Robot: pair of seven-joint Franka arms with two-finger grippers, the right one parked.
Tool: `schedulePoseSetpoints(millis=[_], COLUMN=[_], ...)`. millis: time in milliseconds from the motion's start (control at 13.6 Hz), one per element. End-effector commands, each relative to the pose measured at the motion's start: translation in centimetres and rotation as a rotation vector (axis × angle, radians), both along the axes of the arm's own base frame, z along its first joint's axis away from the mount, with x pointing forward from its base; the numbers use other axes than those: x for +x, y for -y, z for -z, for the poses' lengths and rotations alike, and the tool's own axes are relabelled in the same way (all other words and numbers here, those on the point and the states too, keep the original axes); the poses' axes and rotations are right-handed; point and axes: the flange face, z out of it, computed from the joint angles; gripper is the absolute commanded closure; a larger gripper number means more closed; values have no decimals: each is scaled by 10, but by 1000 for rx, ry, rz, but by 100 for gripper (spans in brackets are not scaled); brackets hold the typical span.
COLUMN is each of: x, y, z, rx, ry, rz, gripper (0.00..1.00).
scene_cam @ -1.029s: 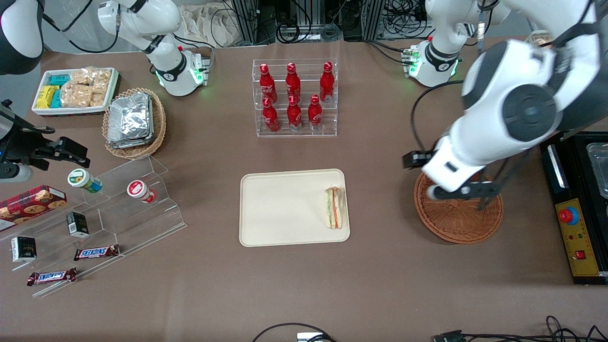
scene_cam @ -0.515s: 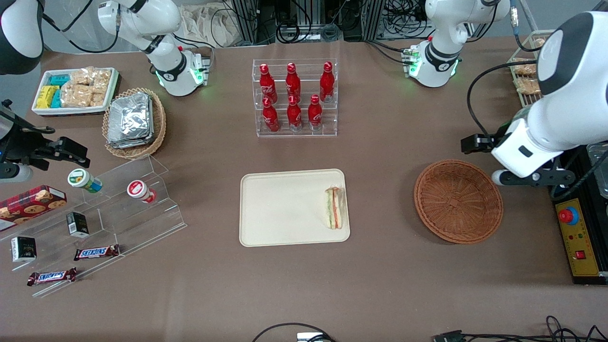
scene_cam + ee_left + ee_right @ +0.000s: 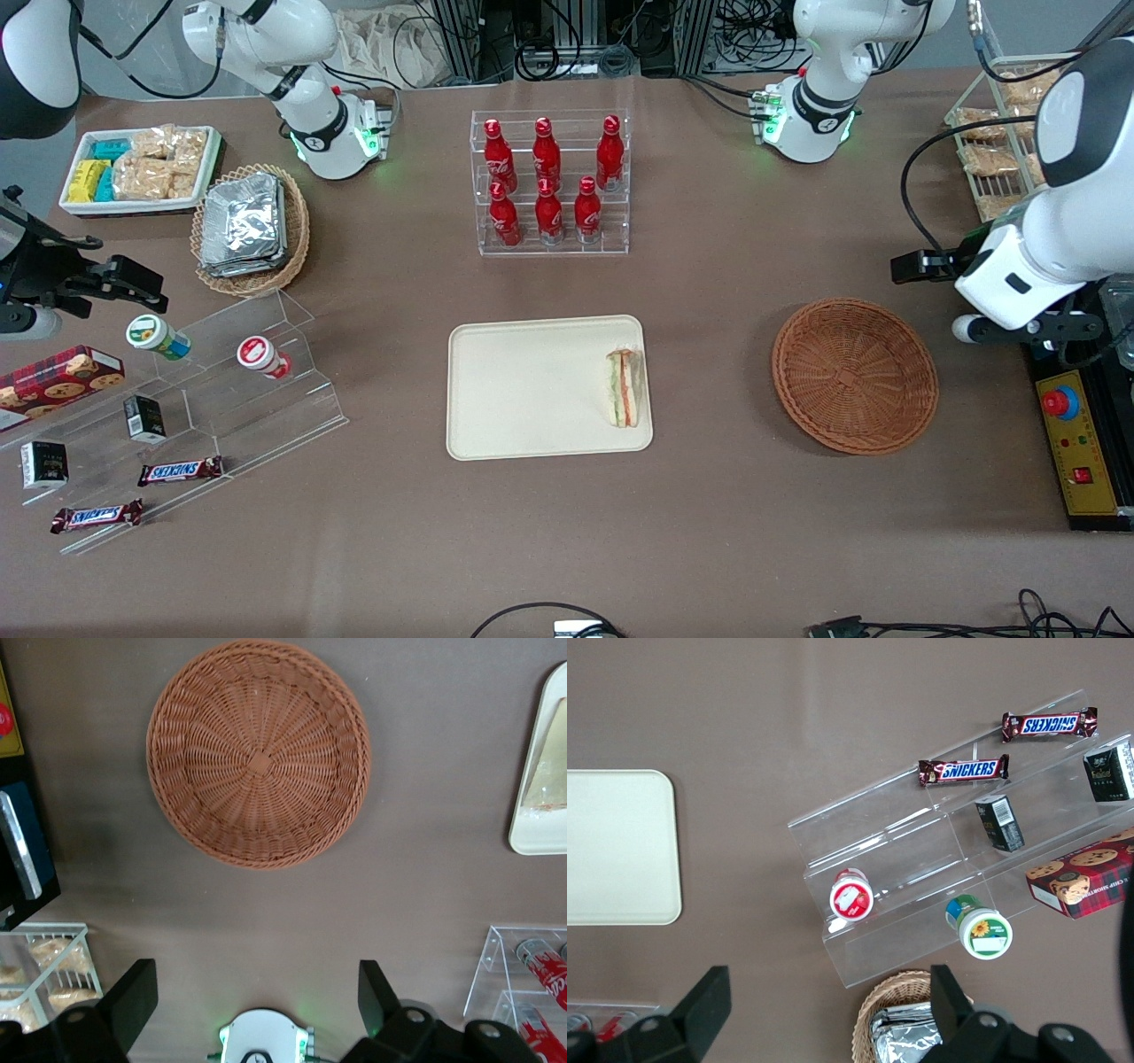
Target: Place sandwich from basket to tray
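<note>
The sandwich, a wrapped white wedge with green and orange filling, lies on the cream tray at the tray's end nearest the basket. In the left wrist view the sandwich shows at the tray's rim. The reddish-brown wicker basket holds nothing. The left arm's gripper hangs above the table beside the basket, toward the working arm's end. It is open wide, with nothing between its black fingers.
A clear rack of red bottles stands farther from the camera than the tray. A wire rack of snack packs and a black box with a red button sit near the gripper. A foil-packet basket and stepped acrylic shelf lie toward the parked arm's end.
The left arm has swung off the basket toward the working arm's end of the table, uncovering it. Sandwich, tray and basket have not moved.
</note>
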Motion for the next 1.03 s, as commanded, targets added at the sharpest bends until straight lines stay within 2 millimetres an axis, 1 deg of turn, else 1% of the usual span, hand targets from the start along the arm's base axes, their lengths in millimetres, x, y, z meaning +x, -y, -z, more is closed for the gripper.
schedulePoseSetpoints(millis=[0, 368, 441, 662, 956], x=[-27, -26, -25, -23, -23], y=[1, -2, 1, 1, -1], z=[-4, -12, -12, -9, -9], rx=[8, 6, 7, 6, 0], ry=[63, 111, 113, 107, 106], rz=[11, 11, 17, 17, 8], gripper=[0, 0, 0, 0, 0])
